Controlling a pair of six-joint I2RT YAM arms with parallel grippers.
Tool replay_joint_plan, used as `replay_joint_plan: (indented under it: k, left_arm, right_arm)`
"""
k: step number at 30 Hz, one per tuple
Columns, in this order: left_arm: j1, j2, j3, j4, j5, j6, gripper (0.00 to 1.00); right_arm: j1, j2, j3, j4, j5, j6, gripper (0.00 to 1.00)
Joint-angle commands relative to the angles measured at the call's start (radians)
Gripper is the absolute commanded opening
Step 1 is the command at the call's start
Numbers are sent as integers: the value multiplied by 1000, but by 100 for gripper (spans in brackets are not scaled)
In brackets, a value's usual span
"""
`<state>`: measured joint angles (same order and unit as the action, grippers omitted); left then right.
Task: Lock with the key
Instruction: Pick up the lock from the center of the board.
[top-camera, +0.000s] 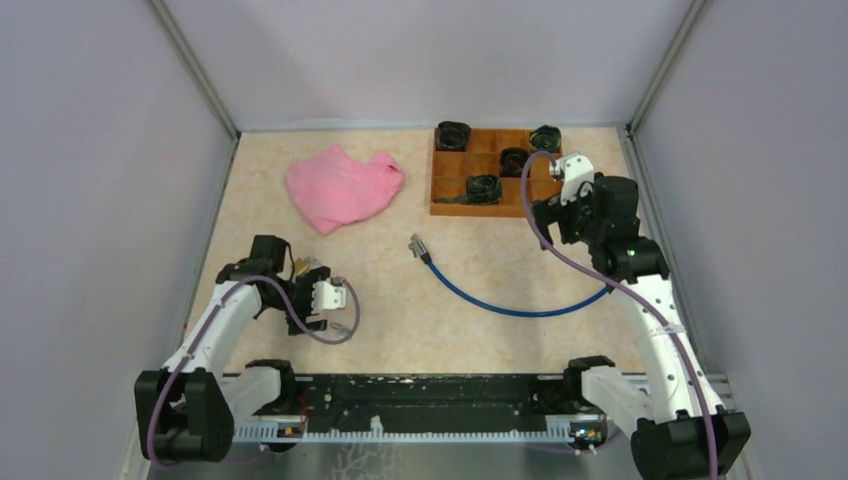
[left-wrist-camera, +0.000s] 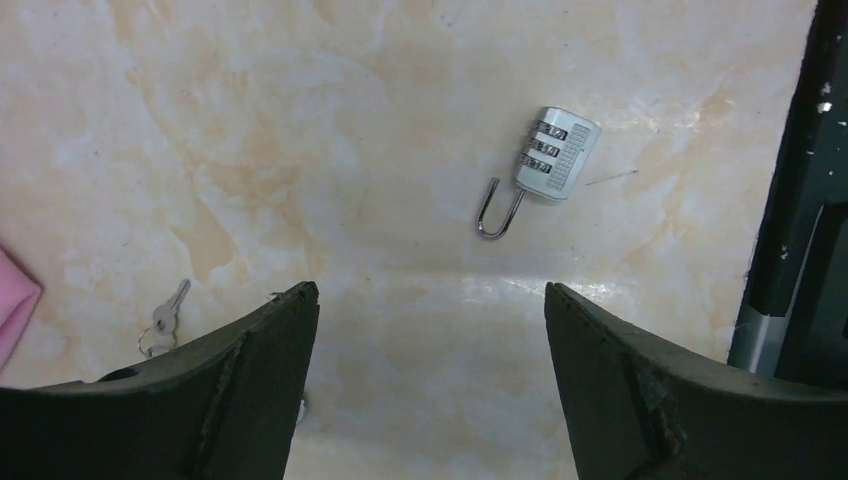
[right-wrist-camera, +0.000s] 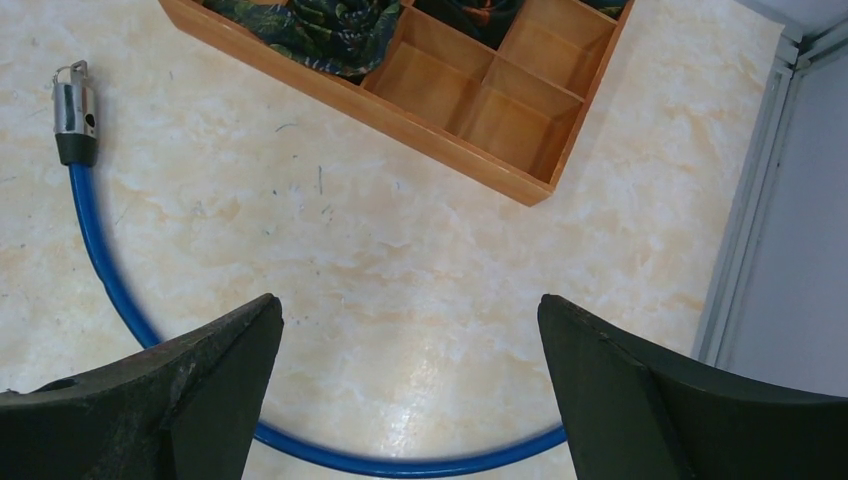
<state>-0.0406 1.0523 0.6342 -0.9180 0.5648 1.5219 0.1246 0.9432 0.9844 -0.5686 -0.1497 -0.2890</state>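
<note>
Marbled beige bench (top-camera: 400, 330) floors a grey-walled booth, and both of your arms reach out over it.

Your left pincer (left-wrist-camera: 430, 292) hangs above the bench with its fingers spread wide and nothing between them. Just beside the outer edge of the finger on the left of its wrist view lies the key (left-wrist-camera: 172, 305), flat on the bench with a small ring at its head. Ahead of the gap, toward the other finger's side but clear of it, lies the padlock (left-wrist-camera: 555, 152). It has a silver body with three number wheels, and its shackle is sprung out so that one end hangs free. Key and padlock lie well apart. A corner of pink cloth (left-wrist-camera: 14, 305) shows beyond the key at the edge of that view, and a dark rail (left-wrist-camera: 800, 200) runs past the opposite finger.

Your right pincer (right-wrist-camera: 408, 302) is also wide open and holds nothing. A blue cable (right-wrist-camera: 100, 250) curves beneath it from one finger to the other and ends in a metal plug (right-wrist-camera: 75, 100) ahead and to its left. Farther ahead sits a wooden tray (right-wrist-camera: 450, 158) of square compartments, some holding dark fabric (right-wrist-camera: 320, 30).
</note>
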Motion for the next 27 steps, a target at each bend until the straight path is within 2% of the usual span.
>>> replay_joint_plan:
  k: [1,11,27]
  left_arm:
    - [-30,-2,-24,-43,72,130,85]
    - [-203,29,-62,10,-32,28,63]
    - [-260,67,-139,101,-123,23,41]
  right_arm:
    - [12,-6,-10,57,-13,-14,99]
    - [11,-9,-35,62,-7,-19,99]
    - [12,-13,-55,65,-19,-20,99]
